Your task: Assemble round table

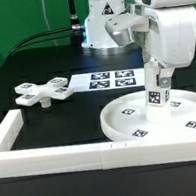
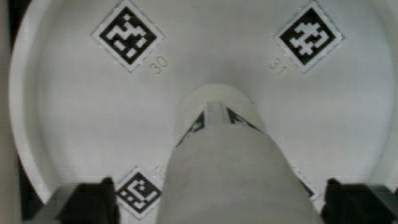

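The round disc (image 1: 122, 121) lies flat on the table at the exterior view's right, with several square tags on its face. My gripper (image 1: 157, 79) is open around the short cylinder leg (image 1: 155, 97), which stands upright, its lower end at the disc's middle. In the wrist view the leg (image 2: 228, 140) runs down between the dark fingers (image 2: 86, 205) of my gripper (image 2: 217, 206) onto the disc (image 2: 214, 45). The cross-shaped piece (image 1: 42, 92) lies on the table at the exterior view's left, apart from the disc.
The marker board (image 1: 109, 79) lies flat behind the disc, between it and the robot base. A long white square-bar frame (image 1: 43, 154) runs along the front and up the left side. Black cables (image 1: 47, 34) trail over the green backdrop.
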You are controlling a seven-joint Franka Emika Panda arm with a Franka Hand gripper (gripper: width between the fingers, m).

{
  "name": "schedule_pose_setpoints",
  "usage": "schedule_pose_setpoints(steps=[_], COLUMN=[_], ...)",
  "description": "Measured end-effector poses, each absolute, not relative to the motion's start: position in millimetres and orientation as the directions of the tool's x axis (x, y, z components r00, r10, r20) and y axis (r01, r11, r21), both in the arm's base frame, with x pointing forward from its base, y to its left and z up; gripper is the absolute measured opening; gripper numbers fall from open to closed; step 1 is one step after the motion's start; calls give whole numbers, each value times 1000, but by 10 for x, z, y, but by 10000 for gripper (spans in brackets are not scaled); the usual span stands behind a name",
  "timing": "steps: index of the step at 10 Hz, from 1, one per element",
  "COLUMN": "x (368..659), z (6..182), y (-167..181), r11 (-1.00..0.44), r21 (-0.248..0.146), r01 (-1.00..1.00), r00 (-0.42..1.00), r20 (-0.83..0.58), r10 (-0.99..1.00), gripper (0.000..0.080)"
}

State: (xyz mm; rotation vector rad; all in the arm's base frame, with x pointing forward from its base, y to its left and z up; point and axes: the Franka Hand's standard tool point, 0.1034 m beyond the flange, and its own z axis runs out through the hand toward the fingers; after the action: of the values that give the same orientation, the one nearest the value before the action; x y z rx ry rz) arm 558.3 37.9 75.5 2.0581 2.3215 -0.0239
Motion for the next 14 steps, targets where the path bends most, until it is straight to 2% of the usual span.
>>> schedule_pose_setpoints(steps=[1, 5, 7, 9, 14], x=[5582, 5580, 5566, 5546, 5538], z=[753, 747, 743, 739, 733], y=[379, 376, 383, 379, 387], r11=[119, 73, -69, -296, -591], r21=[14, 15, 12, 2, 6], r01=[993, 997, 998, 955, 807], r00=[-118, -73, 69, 296, 591], r20=[-39, -38, -36, -29, -23], r10=[992, 997, 997, 955, 807], gripper=[404, 406, 406, 406, 407])
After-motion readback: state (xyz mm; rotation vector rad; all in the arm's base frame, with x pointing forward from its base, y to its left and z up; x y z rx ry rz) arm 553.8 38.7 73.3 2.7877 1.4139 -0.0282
